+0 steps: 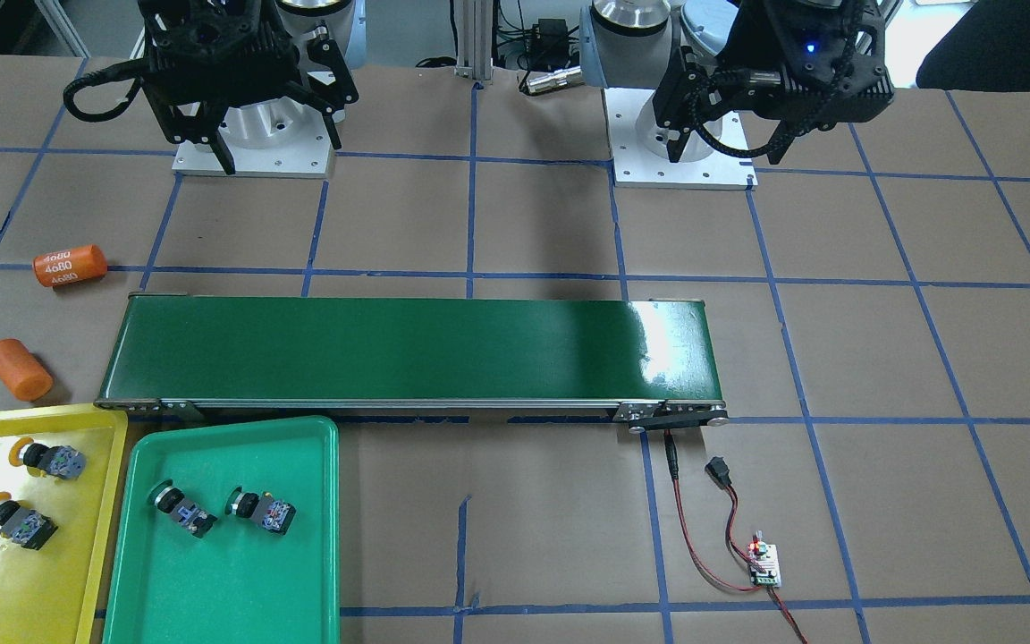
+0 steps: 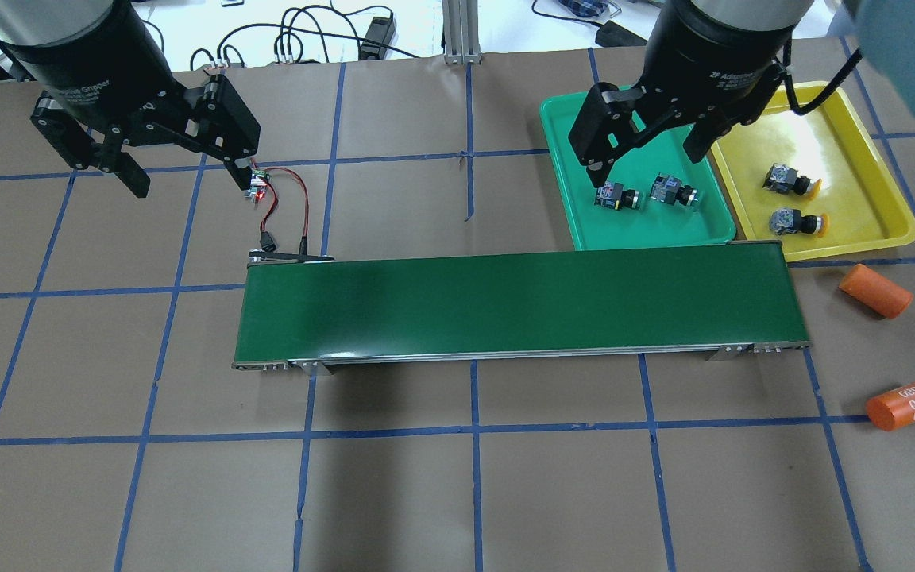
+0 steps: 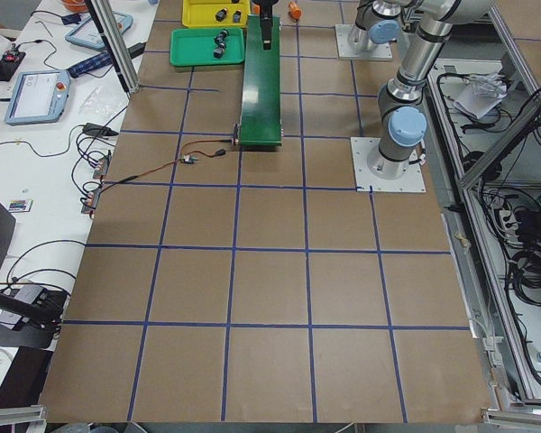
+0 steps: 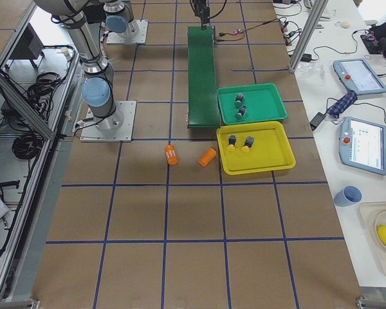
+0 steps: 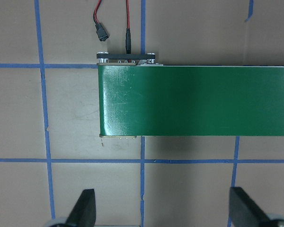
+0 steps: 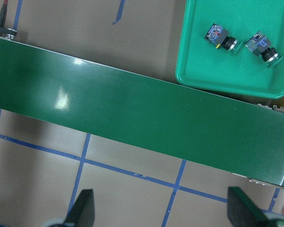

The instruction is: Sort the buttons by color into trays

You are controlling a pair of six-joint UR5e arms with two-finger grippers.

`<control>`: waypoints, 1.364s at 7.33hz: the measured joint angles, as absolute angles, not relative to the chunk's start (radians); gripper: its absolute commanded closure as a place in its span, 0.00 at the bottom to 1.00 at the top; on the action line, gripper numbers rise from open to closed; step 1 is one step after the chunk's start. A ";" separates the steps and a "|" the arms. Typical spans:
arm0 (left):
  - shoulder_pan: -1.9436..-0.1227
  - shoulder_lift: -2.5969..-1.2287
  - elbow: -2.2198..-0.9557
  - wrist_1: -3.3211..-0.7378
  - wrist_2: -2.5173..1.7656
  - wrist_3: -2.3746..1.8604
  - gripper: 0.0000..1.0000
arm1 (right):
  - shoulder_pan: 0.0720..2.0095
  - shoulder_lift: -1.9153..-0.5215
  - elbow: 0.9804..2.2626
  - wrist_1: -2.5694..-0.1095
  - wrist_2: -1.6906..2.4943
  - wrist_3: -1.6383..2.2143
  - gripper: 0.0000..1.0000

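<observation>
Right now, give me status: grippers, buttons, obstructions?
Left gripper, right gripper open, empty. Two green-capped buttons in green tray, two yellow-capped buttons in yellow tray. Orange cylinders on table beside belt end.

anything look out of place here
Sorting looks right: yellow-capped buttons in the yellow tray, green-capped buttons in the green tray. Only oddity: two orange cylinders lying loose on the table beside the yellow tray.
</observation>
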State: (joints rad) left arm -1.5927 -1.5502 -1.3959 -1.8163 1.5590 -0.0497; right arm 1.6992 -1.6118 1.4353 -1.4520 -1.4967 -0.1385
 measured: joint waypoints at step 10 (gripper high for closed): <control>-1.592 -1.551 -1.396 -1.813 1.553 -0.057 0.00 | 1.692 -1.616 1.477 -1.584 -1.563 0.070 0.00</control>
State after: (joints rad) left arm -1.5918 -1.5513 -1.3959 -1.8132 1.5532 -0.0565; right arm 1.6920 -1.6163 1.4774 -1.5843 -1.5629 0.0701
